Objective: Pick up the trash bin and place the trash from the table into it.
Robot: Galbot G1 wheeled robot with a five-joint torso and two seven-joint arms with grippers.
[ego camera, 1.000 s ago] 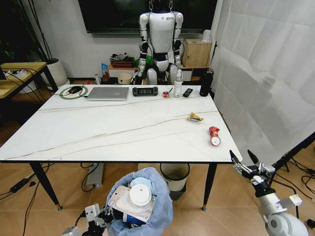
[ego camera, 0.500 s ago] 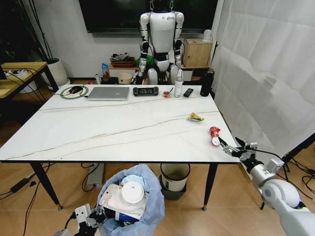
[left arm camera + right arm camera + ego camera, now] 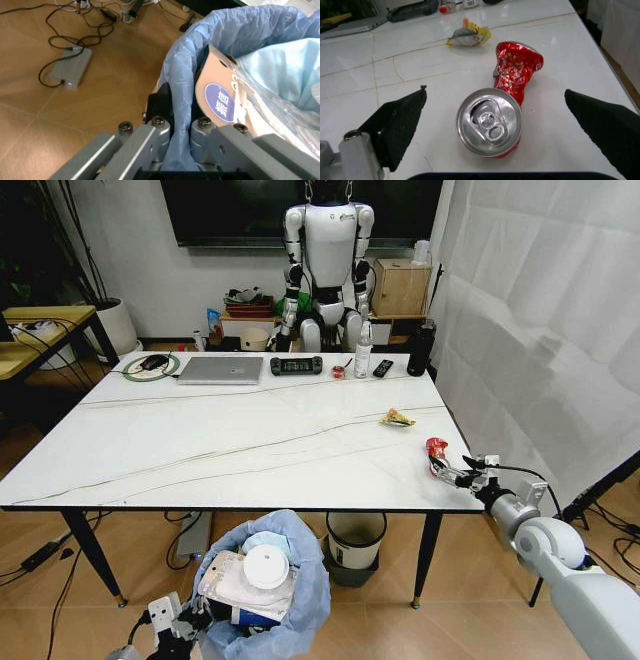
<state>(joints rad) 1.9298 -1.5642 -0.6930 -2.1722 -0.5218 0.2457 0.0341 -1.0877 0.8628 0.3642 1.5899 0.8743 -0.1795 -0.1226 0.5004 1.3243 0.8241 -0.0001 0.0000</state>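
Note:
The trash bin (image 3: 268, 588), lined with a puffy light-blue bag (image 3: 240, 33), hangs low in front of the table (image 3: 200, 450). It holds a brown carton (image 3: 220, 97), tissues and a round white lid (image 3: 266, 566). My left gripper (image 3: 185, 620) is shut on the bin's rim (image 3: 177, 150), pinching the bag. A crushed red can (image 3: 436, 446) lies near the table's right front corner. My right gripper (image 3: 446, 471) is open and level with it, and the can (image 3: 507, 97) lies between the two black fingers (image 3: 400, 123). A yellow wrapper (image 3: 397, 418) lies just beyond.
Along the far edge lie a laptop (image 3: 220, 369), a game controller (image 3: 296, 365), a remote and bottles (image 3: 419, 350). A cream bucket (image 3: 355, 540) stands under the table. A humanoid robot (image 3: 325, 260) sits behind, a white curtain (image 3: 540, 330) hangs on the right, and a yellow desk (image 3: 40, 330) stands on the left.
My right gripper has come down a little and in over the edge, to either side of the red can. The bin has risen slightly and shifted left.

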